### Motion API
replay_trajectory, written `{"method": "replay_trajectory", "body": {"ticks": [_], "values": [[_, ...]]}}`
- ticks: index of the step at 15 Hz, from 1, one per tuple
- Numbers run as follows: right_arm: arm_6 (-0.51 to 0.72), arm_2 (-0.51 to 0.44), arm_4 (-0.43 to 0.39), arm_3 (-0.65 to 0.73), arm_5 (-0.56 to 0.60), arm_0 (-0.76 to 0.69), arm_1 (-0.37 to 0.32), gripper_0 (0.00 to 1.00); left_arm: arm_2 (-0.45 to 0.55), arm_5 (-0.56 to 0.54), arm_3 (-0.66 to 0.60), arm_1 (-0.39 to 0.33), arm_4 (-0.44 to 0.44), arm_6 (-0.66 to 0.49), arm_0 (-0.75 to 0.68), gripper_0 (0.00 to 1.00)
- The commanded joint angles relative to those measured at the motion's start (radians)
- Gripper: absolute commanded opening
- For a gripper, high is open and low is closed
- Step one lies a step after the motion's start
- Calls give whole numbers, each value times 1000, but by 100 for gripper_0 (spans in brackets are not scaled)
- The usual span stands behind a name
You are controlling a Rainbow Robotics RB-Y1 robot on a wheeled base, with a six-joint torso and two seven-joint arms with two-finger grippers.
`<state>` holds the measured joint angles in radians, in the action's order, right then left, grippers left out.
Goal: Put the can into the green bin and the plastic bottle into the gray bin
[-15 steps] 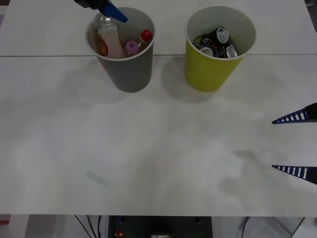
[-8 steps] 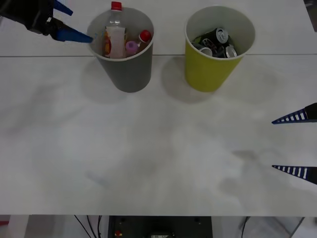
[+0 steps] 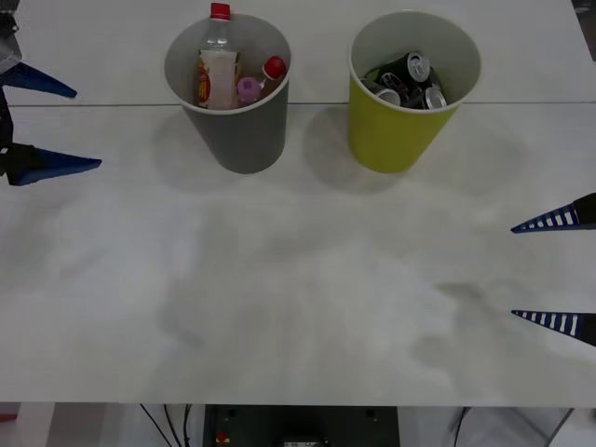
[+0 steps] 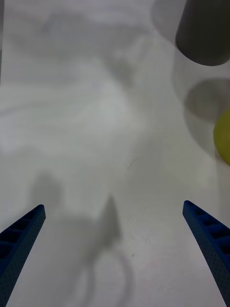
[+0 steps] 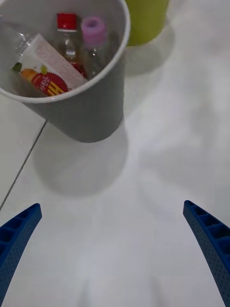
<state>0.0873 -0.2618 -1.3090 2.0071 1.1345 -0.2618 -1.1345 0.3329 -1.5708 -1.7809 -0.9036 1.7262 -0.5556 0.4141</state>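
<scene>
White table (image 3: 298, 307) carries two bins at the far side, standing side by side but apart. Gray bin (image 3: 228, 88) at 11 o'clock in the front view, green bin (image 3: 413, 88) at 1 o'clock.

Gray bin holds the plastic bottle (image 3: 216, 70), red cap (image 3: 219, 11) poking above the rim, plus a red-capped bottle (image 3: 273, 67) and a purple-capped bottle (image 3: 247, 88) beside it. Green bin holds several cans (image 3: 410, 79).

Left gripper (image 3: 37, 126) at 9–10 o'clock, at the table's left edge, fingers spread wide, nothing between them. Plastic bottle sits at roughly 2 o'clock from it, well apart, inside the gray bin.

Right gripper (image 3: 554, 273) at 4 o'clock by the right edge, fingers also apart and empty, well clear of both bins.
</scene>
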Motion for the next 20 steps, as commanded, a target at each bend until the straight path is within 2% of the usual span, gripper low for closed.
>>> {"method": "replay_trajectory", "body": {"ticks": [1, 7, 13, 20], "values": [[0, 0, 0, 0, 0, 0, 0, 100, 31, 0, -77, 0, -23, 85, -118, 100], [0, 0, 0, 0, 0, 0, 0, 100, 72, 5, -135, 0, -115, 307, -322, 100], [0, 0, 0, 0, 0, 0, 0, 100, 87, 75, -209, 2, -165, 485, -497, 100], [0, 0, 0, 0, 0, 0, 0, 100, 89, 80, -239, 2, -208, 526, -571, 100]]}}
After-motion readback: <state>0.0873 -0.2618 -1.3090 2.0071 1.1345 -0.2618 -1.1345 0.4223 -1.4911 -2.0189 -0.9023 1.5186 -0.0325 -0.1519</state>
